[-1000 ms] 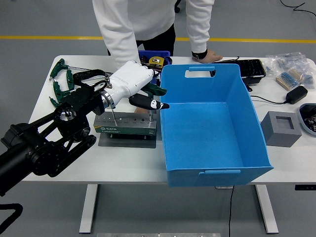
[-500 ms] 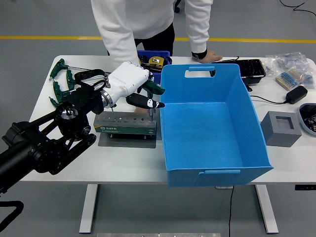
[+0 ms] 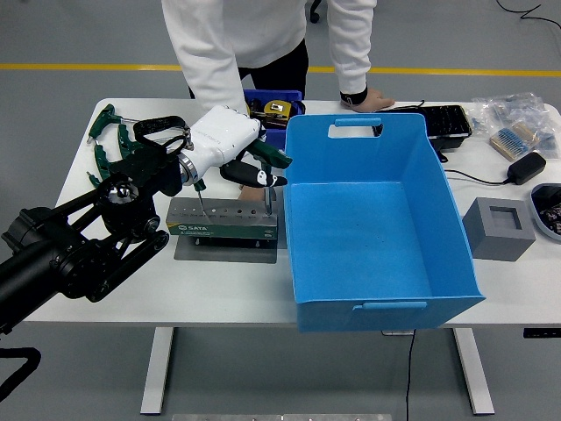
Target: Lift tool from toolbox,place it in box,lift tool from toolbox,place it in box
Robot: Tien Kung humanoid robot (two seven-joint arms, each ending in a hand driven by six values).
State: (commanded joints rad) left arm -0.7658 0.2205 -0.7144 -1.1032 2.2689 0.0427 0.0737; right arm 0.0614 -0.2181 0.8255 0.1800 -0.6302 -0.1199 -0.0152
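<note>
A left robot hand [image 3: 235, 151], white-shelled with black fingers, hovers over a grey tool block [image 3: 223, 219] on a white worktop [image 3: 228, 289], its fingers curled around a green-handled tool [image 3: 268, 156] whose handle juts out toward a large blue box [image 3: 372, 219]. The thin shaft of a second tool [image 3: 199, 198] stands upright in the block beneath the robot hand. The blue box sits open just to the right of the block. More green-handled tools [image 3: 109, 140] lie at the worktop's left end. At the far side, a person in a white top [image 3: 254, 39] leans in, one hand [image 3: 366, 99] resting flat on the worktop behind the box. A grey foam block [image 3: 498, 229] sits to the right.
</note>
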